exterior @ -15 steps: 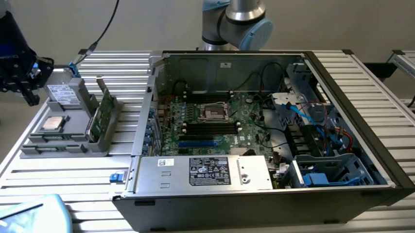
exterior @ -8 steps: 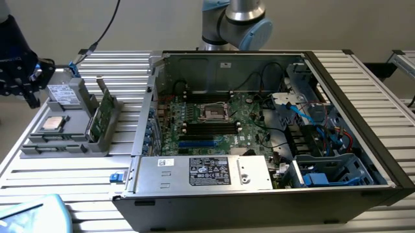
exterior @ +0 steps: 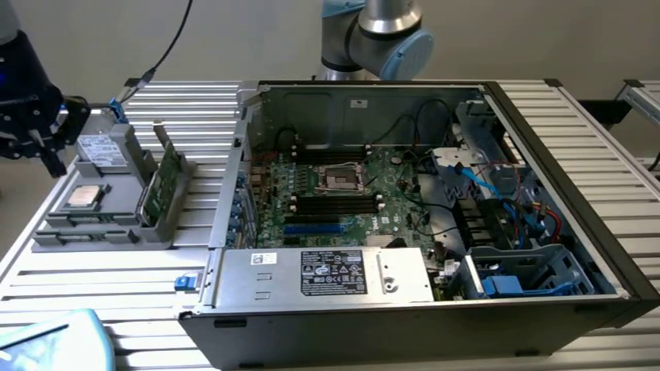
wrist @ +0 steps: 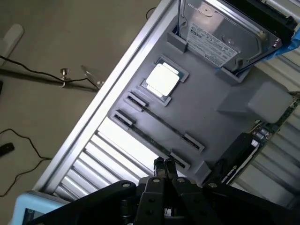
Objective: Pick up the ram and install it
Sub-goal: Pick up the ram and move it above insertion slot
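Gripper (wrist: 164, 165) fingers pressed together, nothing held, hanging over grey tray (wrist: 211, 93). Ram (wrist: 151, 140) stands on edge in tray's long slot, near processor (wrist: 162, 80). Hard drive (wrist: 220, 40) label print illegible.

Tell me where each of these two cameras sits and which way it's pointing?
Exterior view: raised off the arm, looking down into the open computer case on the slatted table; the arm rises behind it, the gripper hangs at the exterior view's left.
Wrist view: on the wrist, looking down past the gripper at the grey tray.
Shared: the gripper, the grey tray, its processor chip and hard drive.
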Motion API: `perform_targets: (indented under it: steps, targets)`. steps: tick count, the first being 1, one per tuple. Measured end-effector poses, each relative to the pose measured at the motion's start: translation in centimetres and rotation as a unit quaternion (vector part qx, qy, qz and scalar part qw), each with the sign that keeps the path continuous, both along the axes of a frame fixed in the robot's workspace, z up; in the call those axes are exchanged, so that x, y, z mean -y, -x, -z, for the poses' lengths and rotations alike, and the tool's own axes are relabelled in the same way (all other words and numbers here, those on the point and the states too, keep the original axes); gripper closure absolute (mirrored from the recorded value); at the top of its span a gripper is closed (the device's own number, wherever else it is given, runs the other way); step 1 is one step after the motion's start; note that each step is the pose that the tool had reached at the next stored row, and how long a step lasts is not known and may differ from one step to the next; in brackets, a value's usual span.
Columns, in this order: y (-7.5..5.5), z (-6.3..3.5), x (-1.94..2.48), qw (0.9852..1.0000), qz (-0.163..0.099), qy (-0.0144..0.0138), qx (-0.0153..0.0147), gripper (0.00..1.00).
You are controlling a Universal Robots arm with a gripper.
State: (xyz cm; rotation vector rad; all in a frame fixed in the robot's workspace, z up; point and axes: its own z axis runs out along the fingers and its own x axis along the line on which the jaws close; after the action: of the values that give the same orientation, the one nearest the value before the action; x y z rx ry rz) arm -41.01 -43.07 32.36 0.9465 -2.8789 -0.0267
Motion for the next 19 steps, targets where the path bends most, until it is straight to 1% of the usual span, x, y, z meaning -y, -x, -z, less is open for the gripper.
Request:
perform_targets:
  steps: [2, 4, 7, 10, 13, 14, 15, 17, 19]
  targets:
    - [0.0, 0.17, 0.0, 0.9998, -0.019, 0.0, 0.0001, 0.89]
    - [0.0, 0.34, 0.0, 0.9993, -0.037, -0.0001, 0.0002, 0.89]
    - [0.0, 0.57, 0.0, 0.9979, -0.064, -0.0005, 0.0003, 0.89]
    - [0.0, 0.8, 0.0, 0.9958, -0.091, -0.0011, 0.0004, 0.89]
    - [0.0, 1.03, 0.0, 0.993, -0.118, -0.002, 0.0005, 0.89]
    - [0.0, 1.09, 0.0, 0.9919, -0.127, -0.003, 0.0007, 0.89]
    - [0.0, 1.15, 0.0, 0.9906, -0.136, -0.005, 0.0008, 0.89]
    - [0.0, 1.26, 0.0, 0.9879, -0.155, -0.0104, 0.0015, 0.89]
    - [0.0, 1.36, 0.0, 0.9848, -0.173, -0.016, 0.0023, 0.89]
